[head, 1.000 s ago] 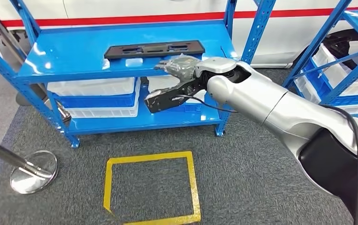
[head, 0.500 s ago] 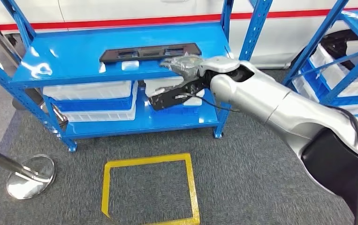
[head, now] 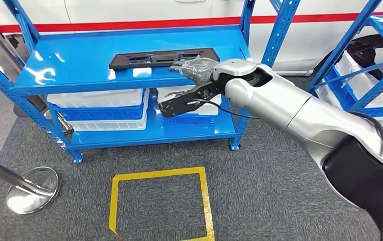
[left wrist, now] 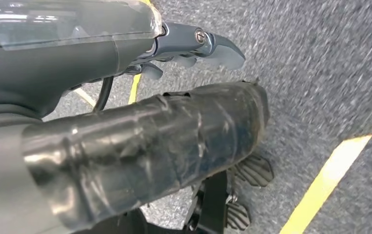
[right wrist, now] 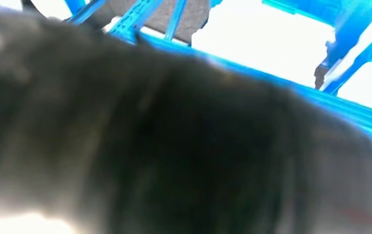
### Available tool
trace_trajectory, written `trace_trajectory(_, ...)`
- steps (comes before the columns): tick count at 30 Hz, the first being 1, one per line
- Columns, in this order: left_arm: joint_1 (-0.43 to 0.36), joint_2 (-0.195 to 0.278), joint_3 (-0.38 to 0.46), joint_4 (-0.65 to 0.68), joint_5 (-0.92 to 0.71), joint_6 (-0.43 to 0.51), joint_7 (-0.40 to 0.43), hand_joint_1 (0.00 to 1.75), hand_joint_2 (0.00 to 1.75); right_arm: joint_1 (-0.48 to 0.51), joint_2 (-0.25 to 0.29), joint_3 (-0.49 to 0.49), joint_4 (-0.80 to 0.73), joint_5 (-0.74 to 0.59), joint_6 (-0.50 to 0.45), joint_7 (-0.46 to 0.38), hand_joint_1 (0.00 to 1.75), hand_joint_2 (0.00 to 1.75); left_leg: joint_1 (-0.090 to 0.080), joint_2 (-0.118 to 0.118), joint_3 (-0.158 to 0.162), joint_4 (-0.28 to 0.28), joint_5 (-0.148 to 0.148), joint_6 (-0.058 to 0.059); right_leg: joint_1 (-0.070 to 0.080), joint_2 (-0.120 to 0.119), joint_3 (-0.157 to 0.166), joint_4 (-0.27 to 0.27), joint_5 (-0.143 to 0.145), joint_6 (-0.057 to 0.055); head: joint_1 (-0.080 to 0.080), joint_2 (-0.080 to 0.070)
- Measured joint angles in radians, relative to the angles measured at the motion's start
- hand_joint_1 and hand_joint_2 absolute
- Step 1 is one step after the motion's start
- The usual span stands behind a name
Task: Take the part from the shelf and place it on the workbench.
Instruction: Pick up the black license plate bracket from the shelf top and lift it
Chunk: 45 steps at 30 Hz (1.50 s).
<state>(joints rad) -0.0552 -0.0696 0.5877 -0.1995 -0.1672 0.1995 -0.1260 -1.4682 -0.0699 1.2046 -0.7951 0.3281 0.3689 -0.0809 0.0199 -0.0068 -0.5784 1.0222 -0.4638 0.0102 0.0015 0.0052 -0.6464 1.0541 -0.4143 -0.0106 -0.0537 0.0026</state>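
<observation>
Right at the edge of the part

Up close, the right hand point(head: 195, 68) sits on the top level of the blue shelf point(head: 74, 60), its wrapped grey fingers point(head: 183, 66) reaching to the near right end of the black part point(head: 161, 57). They look to be touching that end, but from the head view I cannot tell whether they are pinching it or just resting against it, nor whether they are spread or pressed together. The right wrist view is a dark blur with bits of blue frame and white behind it, so it settles nothing.

That long, flat black part lies across the top shelf board, running left to right, all of it on the board. Behind the hand, the silver right arm point(head: 289, 108) stretches in from the lower right, with a black cable hanging along it.

Down by the floor, the left hand point(left wrist: 193, 48) hangs over the grey carpet with nothing in it, fingers curled in a little, thumb sticking out.

White bins point(head: 99, 108) sit on the lower shelf level. A yellow tape square point(head: 207, 201) marks the carpet in front, a chrome stanchion base point(head: 31, 190) stands off to the left, and a second blue rack point(head: 365, 65) is on the right.
</observation>
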Motion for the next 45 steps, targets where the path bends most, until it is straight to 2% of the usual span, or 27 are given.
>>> trace_trajectory(2,-0.001,0.000,0.000,0.000,-0.003,-0.001,0.001,0.00,0.00,0.002,0.001,0.000,-0.002,-0.001,-0.001,-0.001,0.00,0.00,0.001,0.000,0.000,-0.002,-0.003,-0.011,-0.001,0.000,0.007,-0.012,-0.004,-0.007,0.000,0.000)
trace_trajectory(4,-0.001,-0.001,0.000,0.000,-0.007,-0.004,0.001,0.00,0.00,0.004,0.000,0.000,-0.002,-0.002,-0.003,-0.003,0.00,0.00,0.002,0.002,-0.010,0.028,-0.025,-0.020,-0.008,-0.001,0.020,-0.027,-0.004,-0.018,0.000,0.000)
trace_trajectory(7,-0.001,-0.001,0.000,0.000,-0.011,-0.009,0.002,0.00,0.00,0.011,-0.001,0.003,-0.003,0.000,-0.004,-0.008,0.00,0.00,0.003,0.003,-0.099,0.199,-0.093,-0.029,-0.009,-0.003,0.033,-0.033,-0.009,-0.031,-0.001,0.000)
trace_trajectory(8,-0.001,-0.001,0.000,0.000,-0.011,-0.011,0.003,0.00,0.00,0.015,-0.002,0.005,-0.003,0.001,-0.003,-0.009,0.00,0.00,0.003,0.003,-0.132,0.251,-0.103,-0.032,-0.008,-0.002,0.035,-0.031,-0.012,-0.033,-0.001,0.000)
trace_trajectory(9,0.000,0.000,0.000,0.000,-0.012,-0.013,0.005,0.00,0.00,0.019,-0.002,0.008,-0.003,0.002,-0.001,-0.011,0.00,0.00,0.003,0.003,-0.151,0.271,-0.095,-0.034,-0.008,-0.002,0.037,-0.029,-0.016,-0.033,-0.001,0.000)
trace_trajectory(10,0.001,0.000,0.000,0.000,-0.012,-0.016,0.007,0.00,0.00,0.021,-0.004,0.010,-0.003,0.003,0.001,-0.012,0.00,0.00,0.004,0.004,-0.151,0.252,-0.066,-0.034,-0.008,-0.001,0.040,-0.026,-0.020,-0.032,-0.001,0.000)
trace_trajectory(12,0.003,0.001,0.000,0.000,-0.012,-0.019,0.012,0.00,0.00,0.020,-0.006,0.012,-0.004,0.002,0.006,-0.014,0.00,0.00,0.005,0.004,-0.106,0.131,0.012,-0.033,-0.008,0.000,0.046,-0.017,-0.032,-0.028,-0.001,0.000)
trace_trajectory(14,0.002,0.002,0.000,0.000,-0.012,-0.020,0.015,0.00,0.00,0.015,-0.007,0.012,-0.006,0.000,0.011,-0.015,0.00,0.00,0.002,0.003,-0.061,0.035,0.045,-0.026,-0.005,0.002,0.047,-0.008,-0.042,-0.019,-0.001,0.000)
trace_trajectory(16,0.000,0.002,0.000,0.000,-0.013,-0.020,0.019,0.00,0.00,0.013,-0.008,0.012,-0.008,-0.002,0.014,-0.015,0.00,0.00,-0.002,0.001,-0.050,0.015,0.038,-0.017,-0.003,0.002,0.046,-0.007,-0.045,-0.010,0.000,0.000)
trace_trajectory(19,0.000,0.002,0.000,0.000,-0.016,-0.020,0.022,0.00,0.00,0.012,-0.005,0.013,-0.012,-0.002,0.012,-0.013,0.00,0.00,0.004,0.001,-0.042,0.004,0.039,0.001,-0.003,0.001,0.039,0.013,-0.064,0.003,0.000,0.000)
trace_trajectory(20,0.000,0.002,0.000,0.000,-0.018,-0.020,0.022,0.00,0.00,0.012,-0.004,0.014,-0.013,-0.002,0.010,-0.013,0.00,0.00,0.006,0.002,-0.038,0.000,0.039,0.006,-0.004,0.000,0.021,0.051,-0.084,0.007,0.000,0.000)
trace_trajectory(22,-0.001,0.002,0.000,0.000,-0.021,-0.020,0.019,0.00,0.00,0.018,0.000,0.018,-0.013,-0.001,0.007,-0.012,0.00,0.00,0.006,0.003,-0.035,-0.001,0.036,0.014,-0.007,-0.001,-0.044,0.177,-0.139,0.014,0.001,0.000)
trace_trajectory(23,-0.001,0.002,0.000,0.000,-0.023,-0.020,0.014,0.00,0.00,0.026,0.004,0.022,-0.013,-0.001,0.004,-0.012,0.00,0.00,0.006,0.003,-0.033,-0.001,0.034,0.016,-0.009,-0.001,-0.079,0.239,-0.157,0.017,0.001,0.000)
trace_trajectory(24,-0.002,-0.001,0.000,0.000,-0.024,-0.020,0.005,0.00,0.00,0.035,0.010,0.025,-0.013,0.000,-0.001,-0.012,0.00,0.00,0.006,0.003,-0.030,-0.001,0.031,0.017,-0.011,-0.001,-0.102,0.271,-0.156,0.019,0.001,0.000)
trace_trajectory(25,-0.003,-0.006,0.000,0.000,-0.027,-0.018,-0.004,0.00,0.00,0.044,0.019,0.028,-0.012,0.001,-0.008,-0.012,0.00,0.00,0.006,0.002,-0.027,0.000,0.029,0.017,-0.013,-0.001,-0.105,0.265,-0.135,0.019,0.001,0.000)
trace_trajectory(26,-0.004,-0.014,0.000,0.000,-0.030,-0.013,-0.013,0.00,0.00,0.052,0.028,0.030,-0.011,0.002,-0.017,-0.012,0.00,0.00,0.005,0.001,-0.022,0.000,0.025,0.015,-0.014,-0.002,-0.090,0.221,-0.098,0.018,0.001,0.000)
trace_trajectory(28,-0.006,-0.034,0.000,0.000,-0.034,0.001,-0.023,0.00,0.00,0.061,0.047,0.032,-0.007,0.004,-0.031,-0.011,0.00,0.00,0.003,-0.001,-0.015,0.002,0.017,0.009,-0.013,-0.003,-0.032,0.083,-0.025,0.010,0.001,0.000)
trace_trajectory(29,-0.008,-0.043,0.000,0.000,-0.034,0.006,-0.025,0.00,0.00,0.063,0.057,0.033,-0.004,0.004,-0.035,-0.011,0.00,0.00,0.002,-0.001,-0.015,0.003,0.014,0.005,-0.010,-0.002,-0.009,0.032,-0.008,0.005,0.001,0.000)
trace_trajectory(31,-0.010,-0.057,0.000,0.000,-0.035,0.009,-0.027,0.00,0.00,0.069,0.073,0.035,0.000,0.007,-0.041,-0.013,0.00,0.00,0.000,0.000,-0.017,0.002,0.013,-0.005,-0.002,0.000,0.005,-0.003,-0.011,-0.001,0.000,0.000)
trace_trajectory(34,-0.014,-0.071,0.000,0.000,-0.041,0.008,-0.027,0.00,0.00,0.076,0.097,0.036,0.014,0.019,-0.053,-0.026,0.00,0.00,0.003,0.002,-0.018,0.012,0.000,-0.020,-0.007,0.000,0.016,-0.018,-0.012,-0.014,0.001,0.000)
trace_trajectory(36,-0.016,-0.073,0.000,0.000,-0.043,0.005,-0.027,0.00,0.00,0.076,0.112,0.036,0.022,0.024,-0.061,-0.032,0.00,0.00,0.005,0.003,-0.055,0.094,-0.042,-0.028,-0.011,-0.001,0.029,-0.026,-0.014,-0.023,0.001,0.000)
trace_trajectory(38,-0.016,-0.073,0.000,0.000,-0.043,0.002,-0.027,0.00,0.00,0.080,0.124,0.037,0.026,0.025,-0.062,-0.035,0.00,0.00,0.004,0.003,-0.126,0.225,-0.090,-0.033,-0.008,-0.001,0.035,-0.026,-0.019,-0.031,0.000,0.000)
trace_trajectory(39,-0.016,-0.072,0.000,0.000,-0.043,0.002,-0.027,0.00,0.00,0.083,0.128,0.038,0.028,0.026,-0.062,-0.036,0.00,0.00,0.004,0.003,-0.153,0.267,-0.096,-0.034,-0.006,-0.001,0.037,-0.025,-0.022,-0.033,0.000,0.000)
trace_trajectory(40,-0.015,-0.072,0.000,0.000,-0.043,0.001,-0.027,0.00,0.00,0.085,0.130,0.039,0.030,0.026,-0.061,-0.036,0.00,0.00,0.004,0.003,-0.166,0.278,-0.086,-0.034,-0.005,0.000,0.040,-0.024,-0.026,-0.034,0.000,0.000)
trace_trajectory(41,-0.014,-0.072,0.000,0.000,-0.043,0.001,-0.026,0.00,0.00,0.086,0.131,0.039,0.031,0.027,-0.061,-0.036,0.00,0.00,0.004,0.003,-0.161,0.252,-0.058,-0.033,-0.005,0.000,0.043,-0.022,-0.030,-0.033,0.000,0.000)
trace_trajectory(43,-0.013,-0.072,0.000,0.000,-0.043,0.001,-0.026,0.00,0.00,0.086,0.132,0.038,0.034,0.029,-0.061,-0.036,0.00,0.00,0.004,0.004,-0.113,0.133,0.016,-0.028,-0.005,0.000,0.051,-0.016,-0.041,-0.029,0.001,0.000)
trace_trajectory(45,-0.015,-0.072,0.000,0.000,-0.043,0.001,-0.026,0.00,0.00,0.084,0.134,0.038,0.037,0.031,-0.059,-0.036,0.00,0.00,0.000,0.003,-0.067,0.036,0.048,-0.021,-0.001,0.001,0.053,-0.009,-0.051,-0.021,0.001,0.000)
